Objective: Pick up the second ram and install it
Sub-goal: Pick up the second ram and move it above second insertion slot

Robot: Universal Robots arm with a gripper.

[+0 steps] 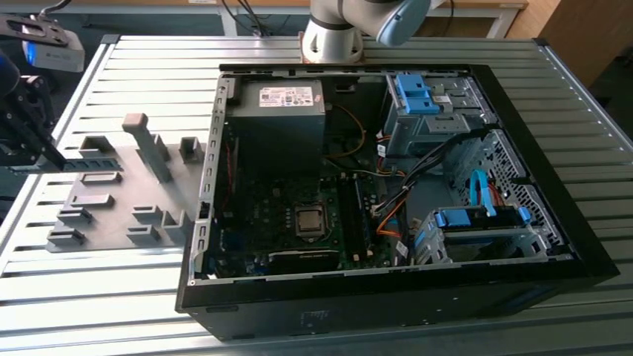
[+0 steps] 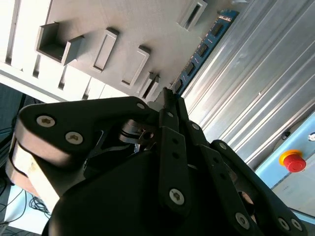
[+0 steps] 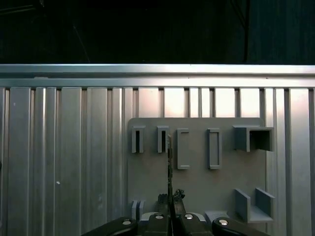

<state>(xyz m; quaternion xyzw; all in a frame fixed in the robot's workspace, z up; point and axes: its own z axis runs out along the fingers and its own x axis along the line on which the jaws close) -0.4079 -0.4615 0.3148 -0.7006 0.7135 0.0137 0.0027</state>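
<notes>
**Q:** What does the hand (image 2: 169, 96) hold?

**A:** The fingers are clamped together near the middle of the ram (image 2: 203, 48), a thin blue-green strip with dark chips. The strip sticks out on both sides of the fingertips. In the first wrist view it shows edge-on, as a narrow line.

**Q:** Where does the ram lie relative to the hand and its surroundings?

**A:** Below and ahead of the hand lies the grey plate (image 3: 206, 191) with its slots and blocks, resting on the ribbed bench (image 3: 59, 162). The ram reaches out from the fingertips over the plate, near its edge. Whether its far end clears every slot cannot be told from these views. The open case (image 1: 396, 311) stands well apart from the hand, beyond the plate.

**Q:** How is this step done well?

**A:** A grip near the middle probably leaves both ends of the strip free to swing. The hold should therefore be firm and square, and the ram should stay in line with the fingers. A straight lift, without twist, should spare the thin board any bending and clear the raised blocks beneath the hand.
</notes>
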